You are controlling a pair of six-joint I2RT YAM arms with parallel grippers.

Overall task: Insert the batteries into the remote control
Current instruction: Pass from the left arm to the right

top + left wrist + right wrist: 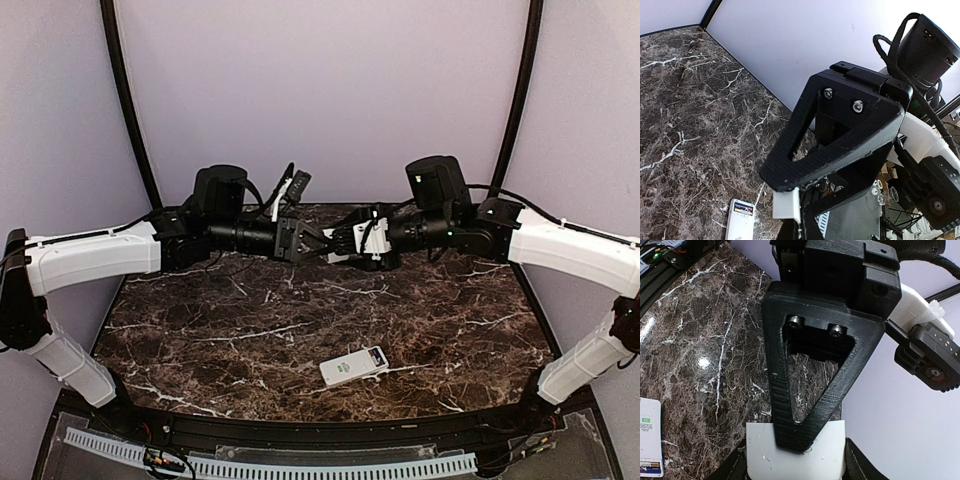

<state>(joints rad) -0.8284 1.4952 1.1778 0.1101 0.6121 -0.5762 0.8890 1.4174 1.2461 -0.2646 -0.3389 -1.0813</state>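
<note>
Left hand [318, 243] shut, just beside right hand [336, 249], which seems to grip a white flat piece [765, 460]; remote control [354, 367] lies on worktop [200, 330].

Dark white-veined marble tabletop [250, 340] inside pale lilac walls [320, 90], black corner struts [127, 100], possibly a booth.

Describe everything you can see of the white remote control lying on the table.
The remote control is a small, flat white rectangle that looks like plastic, with a small green mark on its face and a darker patch at one end. It lies flat and slightly askew on the dark marbled table, near the front edge, right of centre. Only the table touches it. No buttons can be made out.
</note>
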